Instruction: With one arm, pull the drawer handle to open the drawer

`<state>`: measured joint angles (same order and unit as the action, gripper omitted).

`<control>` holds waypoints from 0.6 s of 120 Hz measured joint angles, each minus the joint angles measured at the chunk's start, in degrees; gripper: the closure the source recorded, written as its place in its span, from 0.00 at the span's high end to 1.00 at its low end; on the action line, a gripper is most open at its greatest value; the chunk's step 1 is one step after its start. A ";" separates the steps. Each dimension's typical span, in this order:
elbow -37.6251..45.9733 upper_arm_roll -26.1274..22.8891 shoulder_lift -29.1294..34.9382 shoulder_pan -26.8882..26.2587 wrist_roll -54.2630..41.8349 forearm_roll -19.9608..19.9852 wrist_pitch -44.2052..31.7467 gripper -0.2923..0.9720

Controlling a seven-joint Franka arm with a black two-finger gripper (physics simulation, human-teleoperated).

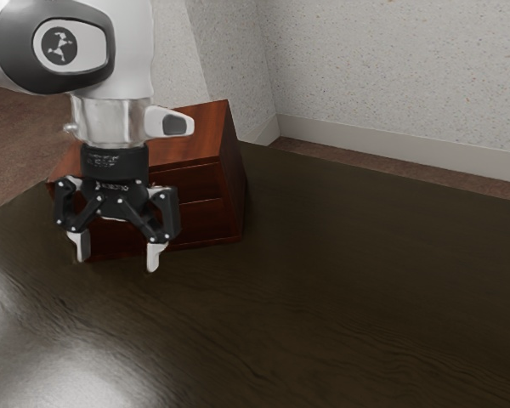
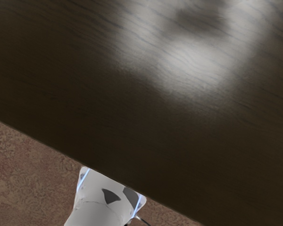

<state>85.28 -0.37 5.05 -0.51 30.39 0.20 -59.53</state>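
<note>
Exterior view, spread end effector [image 1: 118, 257], drawer chest [image 1: 206, 170] partly hidden behind it

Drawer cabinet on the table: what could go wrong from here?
1. The open tool points down at the dark wooden table, while the red-brown wooden drawer cabinet has its fronts facing sideways. Unless the tool turns first, it will likely miss or bump the cabinet.
2. The cabinet looks small and free-standing, so a pull might drag the whole box across the table rather than open a drawer.
</note>
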 joint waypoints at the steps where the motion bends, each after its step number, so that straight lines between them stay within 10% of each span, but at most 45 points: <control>1: 0.06 0.03 0.02 0.12 0.74 0.07 -0.86 0.77; 44: -0.17 3.69 3.80 -0.28 25.97 0.66 -16.32 0.77; 72: 9.75 6.58 17.79 5.39 37.32 1.16 -16.95 0.77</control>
<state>95.03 6.21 22.84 4.87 67.71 1.35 -76.48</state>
